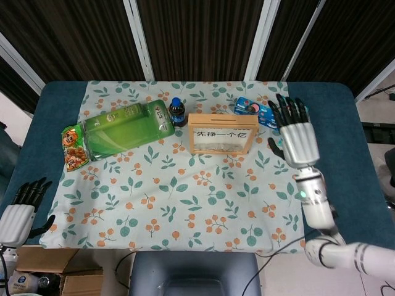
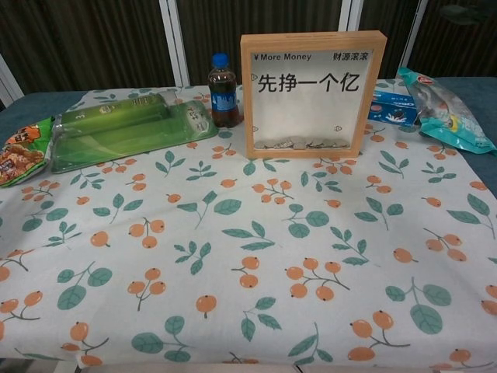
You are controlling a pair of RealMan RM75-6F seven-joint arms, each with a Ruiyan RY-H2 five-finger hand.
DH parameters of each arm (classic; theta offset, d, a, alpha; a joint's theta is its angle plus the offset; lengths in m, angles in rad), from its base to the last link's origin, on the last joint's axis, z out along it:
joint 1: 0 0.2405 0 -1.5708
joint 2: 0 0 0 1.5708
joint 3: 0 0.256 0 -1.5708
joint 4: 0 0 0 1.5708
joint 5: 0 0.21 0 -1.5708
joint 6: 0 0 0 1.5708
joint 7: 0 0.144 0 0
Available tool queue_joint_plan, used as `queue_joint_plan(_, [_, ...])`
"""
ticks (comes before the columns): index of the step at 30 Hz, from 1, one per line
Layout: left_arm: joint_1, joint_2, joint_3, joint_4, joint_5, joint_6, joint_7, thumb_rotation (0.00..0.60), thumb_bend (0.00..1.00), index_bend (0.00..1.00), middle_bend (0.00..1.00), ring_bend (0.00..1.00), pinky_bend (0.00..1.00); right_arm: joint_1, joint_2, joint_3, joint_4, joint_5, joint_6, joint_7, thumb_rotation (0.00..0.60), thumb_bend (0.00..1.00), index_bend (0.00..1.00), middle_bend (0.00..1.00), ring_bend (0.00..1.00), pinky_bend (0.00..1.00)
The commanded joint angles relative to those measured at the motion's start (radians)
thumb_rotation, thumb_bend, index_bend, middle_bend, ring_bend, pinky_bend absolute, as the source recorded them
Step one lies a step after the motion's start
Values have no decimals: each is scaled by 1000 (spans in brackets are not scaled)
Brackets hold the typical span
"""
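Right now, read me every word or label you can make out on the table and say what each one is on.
"¥ More Money": wooden frame, top left.
"财源滚滚": same frame, top right.
"先挣一个亿": same frame, large middle line.
Cola bottle, green package, snack bag, blue box, teal bag: print too small to read.

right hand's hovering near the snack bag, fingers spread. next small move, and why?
Probably lower the right hand straight down onto the teal snack bag. In the head view the hand covers that bag, holds nothing, and its fingers are apart. The blue box lies just beside it, so drifting towards the wooden frame risks touching the box.
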State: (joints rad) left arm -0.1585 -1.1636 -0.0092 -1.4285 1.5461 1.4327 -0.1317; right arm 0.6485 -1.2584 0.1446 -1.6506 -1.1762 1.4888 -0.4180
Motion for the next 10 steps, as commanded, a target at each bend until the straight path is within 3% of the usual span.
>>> queue_joint_plan(1, [3, 3, -9, -7, 4, 23, 15, 599, 351, 0, 0, 0, 0, -190, 38, -152, 6, -84, 125, 100, 600, 400, 0, 0, 0, 0])
queue_joint_plan(2, [9, 5, -18, -12, 4, 46, 23, 598, 351, 0, 0, 0, 0, -271, 37, -212, 27, -58, 137, 133, 600, 396, 0, 0, 0, 0])
queue_joint_plan(3, [13, 6, -19, -16, 3, 54, 26, 599, 351, 0, 0, 0, 0, -301, 36, -230, 38, -67, 147, 159, 600, 391, 0, 0, 0, 0])
queue_joint_plan(10, [20, 17, -24, -28, -8, 59, 39, 599, 352, 0, 0, 0, 0, -372, 28, -232, 79, -72, 98, 229, 600, 390, 0, 0, 0, 0])
